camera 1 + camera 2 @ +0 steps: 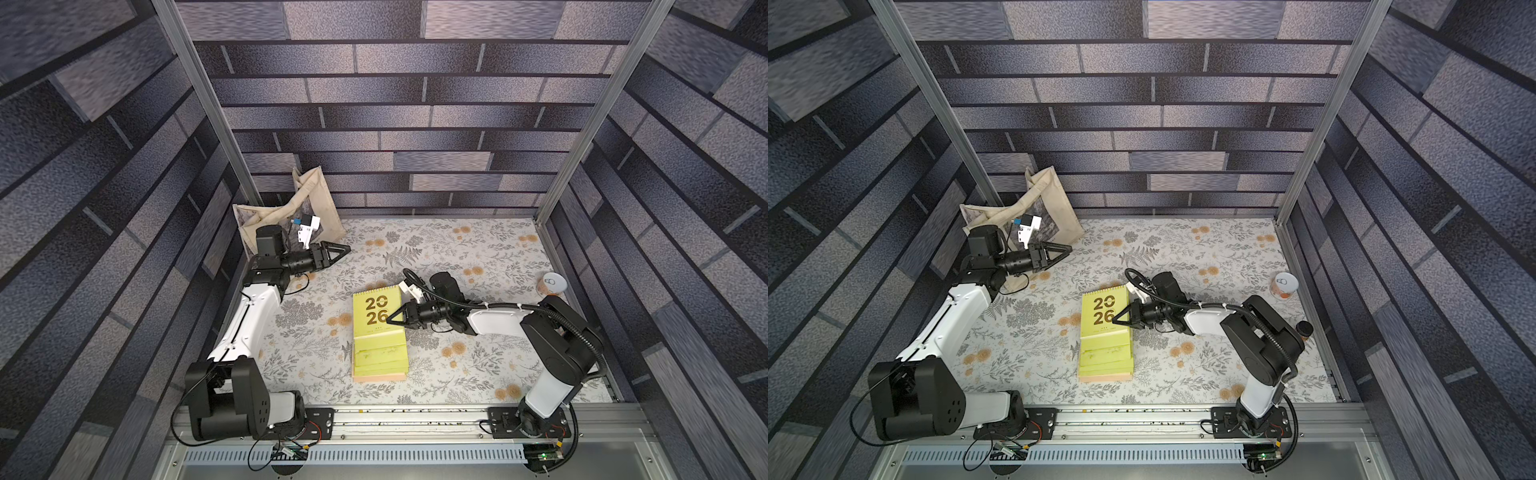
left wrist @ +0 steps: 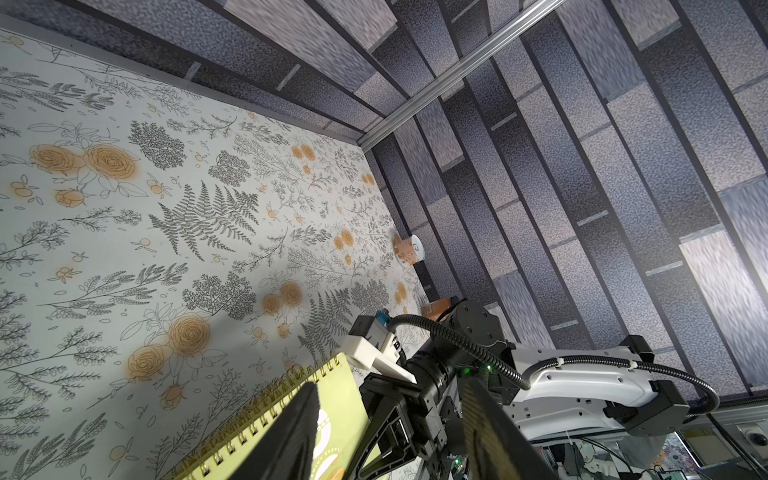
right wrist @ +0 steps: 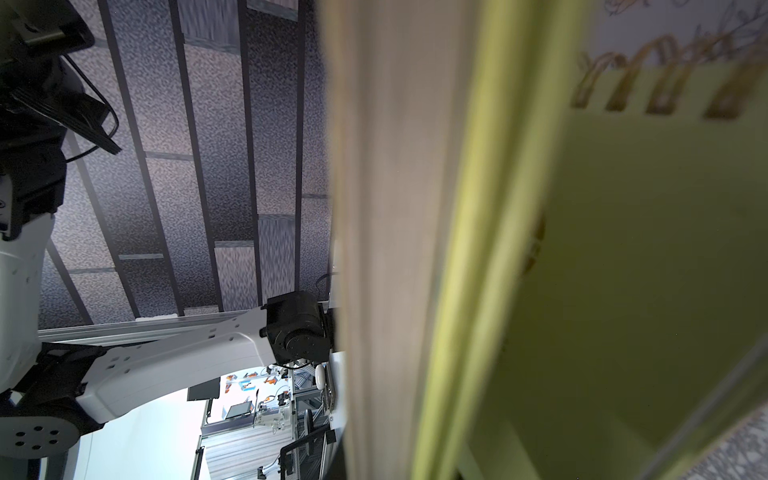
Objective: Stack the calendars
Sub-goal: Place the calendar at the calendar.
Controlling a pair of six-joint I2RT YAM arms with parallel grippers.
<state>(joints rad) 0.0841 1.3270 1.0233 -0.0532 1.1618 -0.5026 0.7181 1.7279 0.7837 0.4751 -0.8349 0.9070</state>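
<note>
My left arm (image 1: 253, 320), white shells on black joints, rises from its base and reaches toward the far left corner, then turns at the wrist so that my left black gripper with triangular fingers (image 1: 345, 249) points level toward the middle. Its ribbed fingers (image 2: 291, 432) stand well apart (plain from its own wrist camera). My right arm (image 1: 500, 322), built alike, folds at the elbow and stretches low and inward; my right black gripper (image 1: 390, 320), jaws nearly closed, points to my left.
</note>
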